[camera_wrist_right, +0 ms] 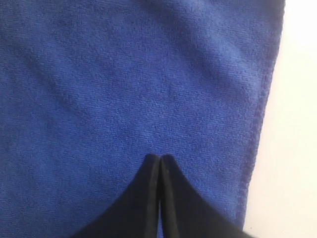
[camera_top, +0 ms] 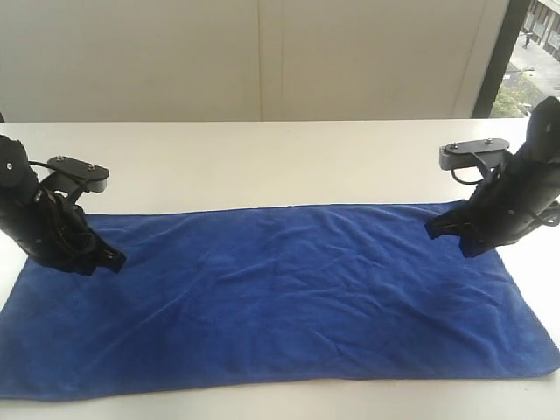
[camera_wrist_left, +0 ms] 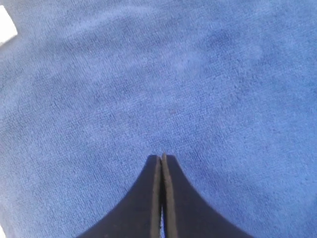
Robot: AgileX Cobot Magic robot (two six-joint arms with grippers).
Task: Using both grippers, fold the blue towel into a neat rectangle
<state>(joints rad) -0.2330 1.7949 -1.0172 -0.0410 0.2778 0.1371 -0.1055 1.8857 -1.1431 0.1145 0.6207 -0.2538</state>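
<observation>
White table [camera_top: 280,157], pale wall [camera_top: 175,52], window [camera_top: 535,52]

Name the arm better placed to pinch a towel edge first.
Right, probably: the right gripper hangs close to the blue towel's hemmed edge, bare table beyond. The left gripper sits farther in, over cloth. Both are shut.
</observation>
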